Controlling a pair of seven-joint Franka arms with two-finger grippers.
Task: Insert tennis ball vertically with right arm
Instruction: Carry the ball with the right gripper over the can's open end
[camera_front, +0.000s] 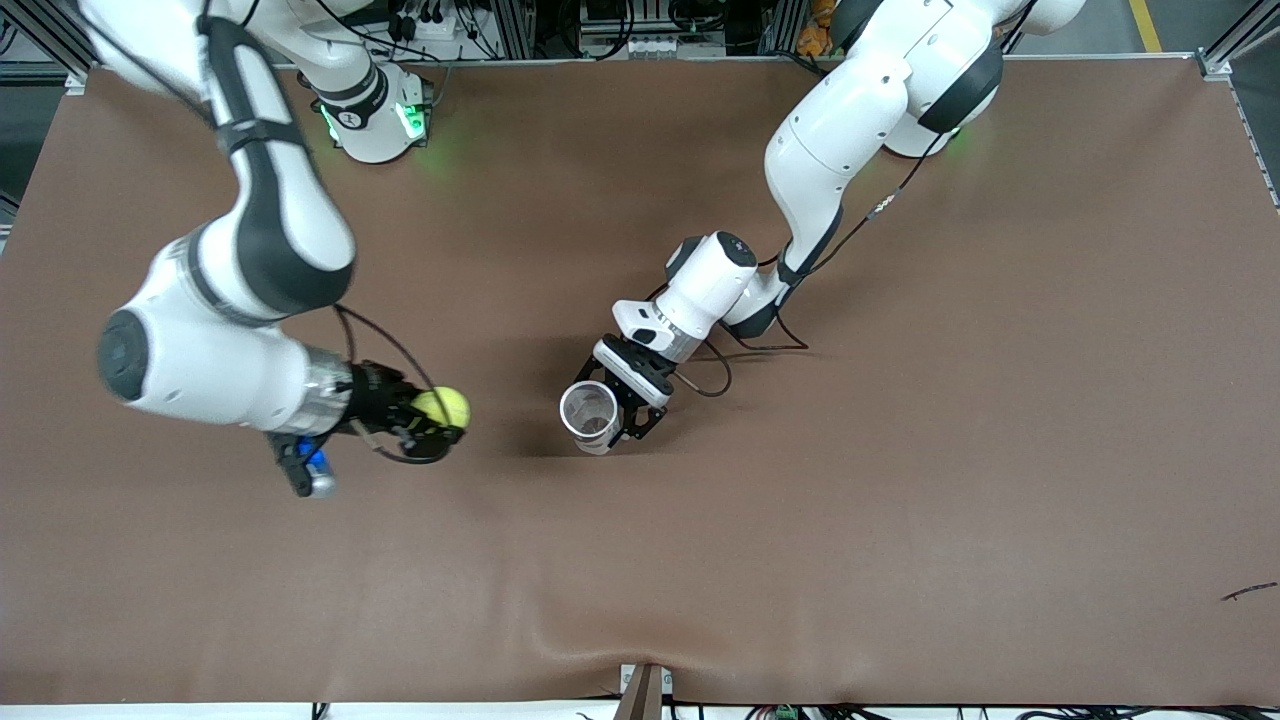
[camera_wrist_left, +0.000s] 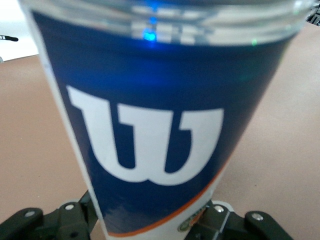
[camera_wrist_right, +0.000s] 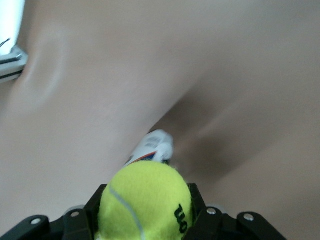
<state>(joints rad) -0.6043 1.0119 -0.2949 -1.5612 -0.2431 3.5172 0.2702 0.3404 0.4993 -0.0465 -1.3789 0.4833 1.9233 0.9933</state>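
One tennis ball (camera_front: 446, 404) is squeezed in the right claw (camera_front: 432, 415) over the tabletop (camera_front: 900, 450); the left claw (camera_front: 625, 400) grips one upright can (camera_front: 590, 415)

Large white W logo on blue label of clear tube (camera_wrist_left: 150, 135), partial black lettering on yellow tennis ball (camera_wrist_right: 145, 200)

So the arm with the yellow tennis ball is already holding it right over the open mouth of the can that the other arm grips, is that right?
Not quite. The right gripper does hold the tennis ball, and the left gripper does grip the can, but the ball is not over the can's mouth. The front view shows it over bare table, toward the right arm's end.
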